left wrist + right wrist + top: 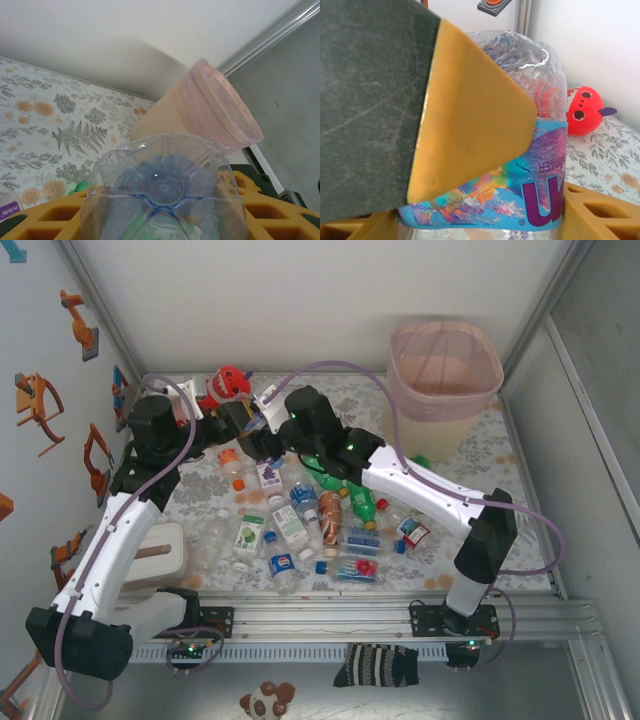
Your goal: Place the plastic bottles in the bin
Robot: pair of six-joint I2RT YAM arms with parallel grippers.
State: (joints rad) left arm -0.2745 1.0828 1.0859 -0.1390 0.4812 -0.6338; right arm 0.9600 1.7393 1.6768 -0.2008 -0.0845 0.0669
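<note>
A clear plastic bottle (540, 165) with a blue and purple label hangs above the back of the table, where my two grippers meet. My left gripper (234, 422) holds it, and its ribbed base (162, 187) faces that wrist camera between the yellow fingers (45, 220). My right gripper (262, 436) is closing around the labelled middle, its fingers (600, 210) at both sides. One left finger (470, 120) lies across the front of the bottle. Several more plastic bottles (310, 520) lie scattered on the floral table. The pink-rimmed bin (445, 370) stands at the back right, also seen as the bin (215, 115).
A red plush toy (228, 383) sits at the back left, close behind the grippers. A white box (160, 555) lies by the left arm. One green bottle (420, 460) lies at the bin's foot. Walls enclose the table on three sides.
</note>
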